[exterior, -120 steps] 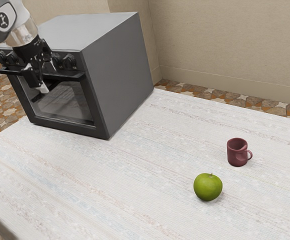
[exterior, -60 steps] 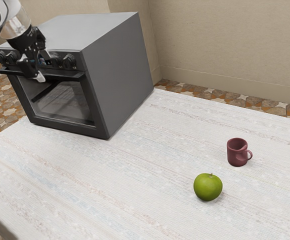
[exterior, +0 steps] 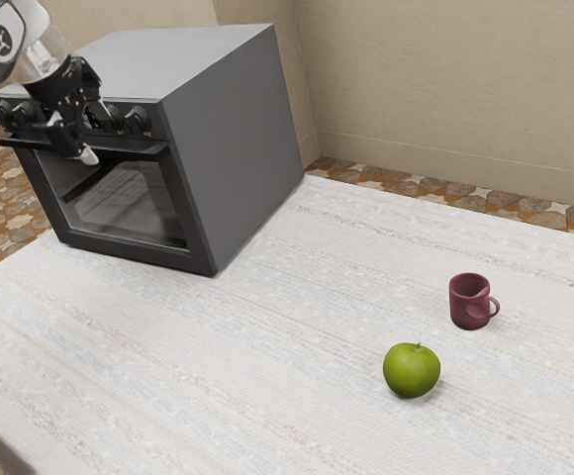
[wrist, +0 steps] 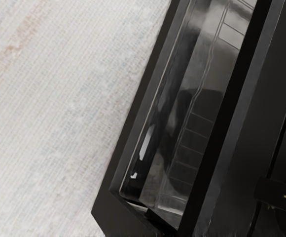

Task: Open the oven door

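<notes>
1. Appliance: one oven (exterior: 233, 148), dark grey, standing on one table (exterior: 267, 346) toward the exterior view's left. Its front carries one door (exterior: 196, 223), one long bar handle (exterior: 139, 150) and one glass window (exterior: 124, 203).
2. Door condition: shut, lying flush in its frame. The handle runs across its top edge.
3. Controls: four knobs (exterior: 137, 121) visible above the handle, two on each side of the gripper (exterior: 98, 142).
4. Interior: wire rack bars (wrist: 202, 120) noted behind the glass in the wrist view; number of racks cannot be determined.
5. Arm: one, entering at the exterior view's upper left, with one gripper pointing down at the handle. Its two fingers stand apart, the nearer one in front of the bar. Contact between either finger and the bar cannot be confirmed.
6. Fruit: one green apple (exterior: 411, 371), stem upward, on the table well apart from the oven.
7. Crockery: one dark red mug (exterior: 469, 302), upright, near the apple and beyond it toward the wall (exterior: 445, 89); its single ear faces the exterior view's right.
8. Surroundings: patterned tile floor (exterior: 465, 196) beyond the table; pale, faintly striped cloth on the tabletop.
</notes>
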Controlling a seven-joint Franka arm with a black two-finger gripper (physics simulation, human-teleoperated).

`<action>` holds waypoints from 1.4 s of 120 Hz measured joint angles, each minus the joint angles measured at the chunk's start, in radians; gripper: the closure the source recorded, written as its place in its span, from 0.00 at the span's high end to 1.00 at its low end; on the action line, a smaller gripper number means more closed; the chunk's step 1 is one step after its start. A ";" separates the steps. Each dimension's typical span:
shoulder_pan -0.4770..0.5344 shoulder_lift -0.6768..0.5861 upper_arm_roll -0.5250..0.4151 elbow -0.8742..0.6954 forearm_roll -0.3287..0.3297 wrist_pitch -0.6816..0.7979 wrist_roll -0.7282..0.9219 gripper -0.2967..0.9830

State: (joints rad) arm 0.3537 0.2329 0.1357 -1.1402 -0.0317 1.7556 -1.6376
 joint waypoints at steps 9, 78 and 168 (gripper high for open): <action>0.004 -0.001 0.000 -0.004 -0.001 0.009 0.010 0.77; 0.011 -0.002 0.005 -0.108 -0.031 0.068 0.056 0.77; 0.013 -0.324 0.067 -0.578 -0.050 0.203 0.075 0.77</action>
State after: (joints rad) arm 0.3666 -0.0914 0.2030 -1.7178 -0.0813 1.9585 -1.5627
